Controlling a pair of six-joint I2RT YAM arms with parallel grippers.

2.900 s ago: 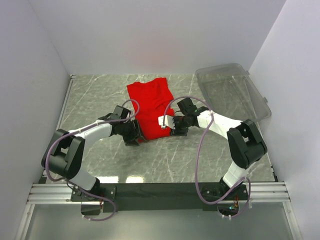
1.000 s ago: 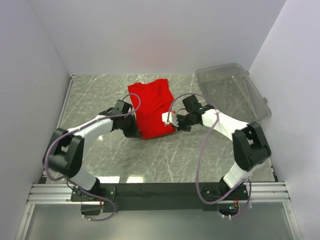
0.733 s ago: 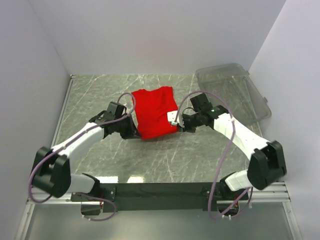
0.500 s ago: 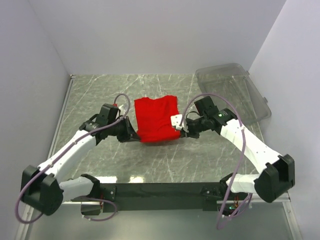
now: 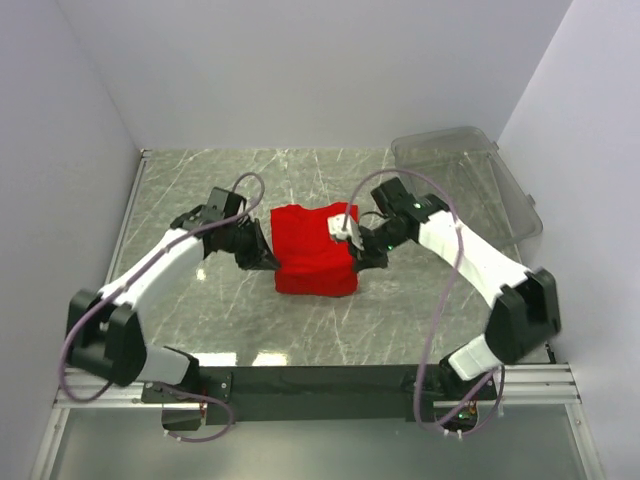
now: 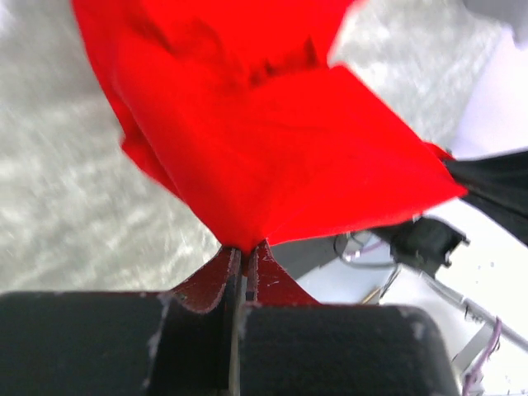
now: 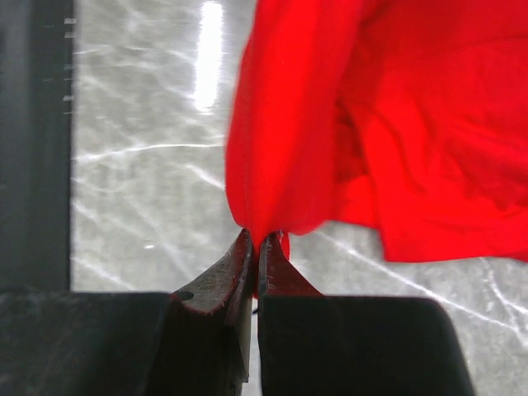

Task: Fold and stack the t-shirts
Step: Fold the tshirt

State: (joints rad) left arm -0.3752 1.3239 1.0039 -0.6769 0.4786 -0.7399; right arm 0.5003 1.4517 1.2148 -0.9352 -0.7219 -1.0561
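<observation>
One plain red t-shirt [image 5: 316, 250] hangs bunched over the middle of the marble table, lifted between both arms. My left gripper [image 5: 268, 258] pinches its left edge, and in the left wrist view the gripper [image 6: 244, 252] is shut on a corner of the red t-shirt [image 6: 272, 140], which spreads away above it. My right gripper [image 5: 352, 252] holds the right edge. The right wrist view shows that gripper [image 7: 260, 241] shut on a fold of the t-shirt [image 7: 396, 124], with the rest drooping toward the tabletop.
A clear plastic bin [image 5: 465, 185] sits tilted at the back right corner. White walls close in the table on the left, back and right. A black rail with the arm bases [image 5: 320, 380] runs along the near edge.
Both arms have swung upward and inward with the shirt. The cloth, flat on the table a second ago, now hangs lifted and gathered into a narrower, nearer shape.
</observation>
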